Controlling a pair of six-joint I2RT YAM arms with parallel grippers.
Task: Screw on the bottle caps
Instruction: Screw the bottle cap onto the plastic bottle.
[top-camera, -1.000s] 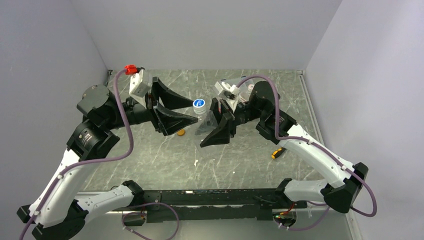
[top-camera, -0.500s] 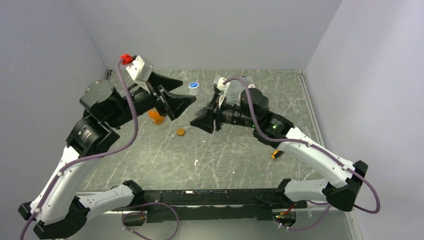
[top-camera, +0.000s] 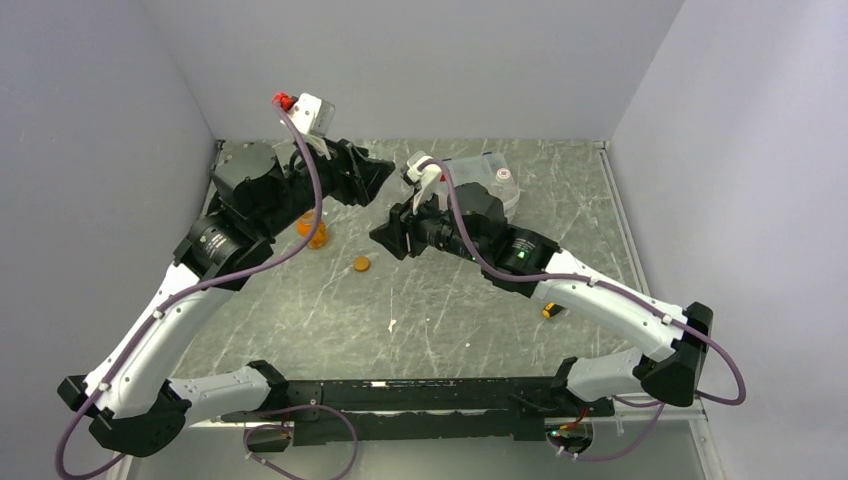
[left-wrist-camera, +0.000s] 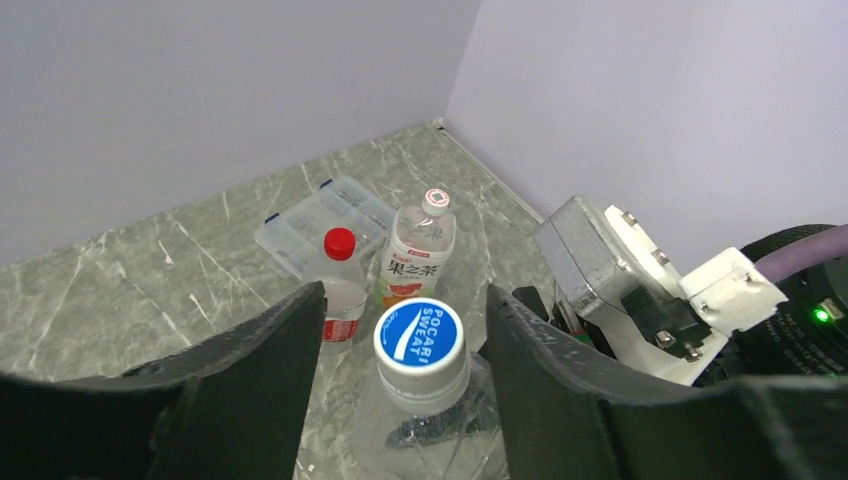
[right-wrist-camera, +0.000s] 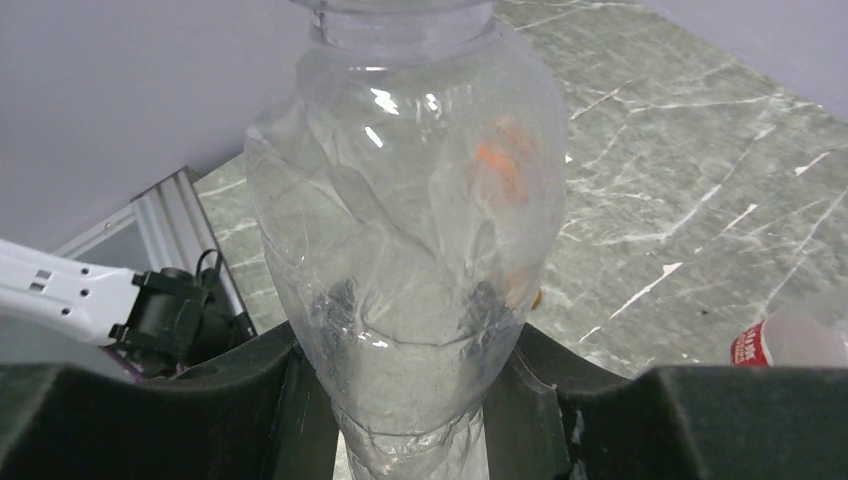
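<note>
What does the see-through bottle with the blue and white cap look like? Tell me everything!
The bottle is clear, crinkly plastic with no label, and looks empty. The right gripper squeezes its lower body between both fingers. On top sits a round cap, blue with white letters and a ribbed white rim. The left gripper is open, its fingers flanking the cap without touching.

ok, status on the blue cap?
Right gripper clamped on clear bottle. Left gripper open, straddling its blue cap, not touching. Orange cap loose on table. Nothing blocking the cap.
</note>
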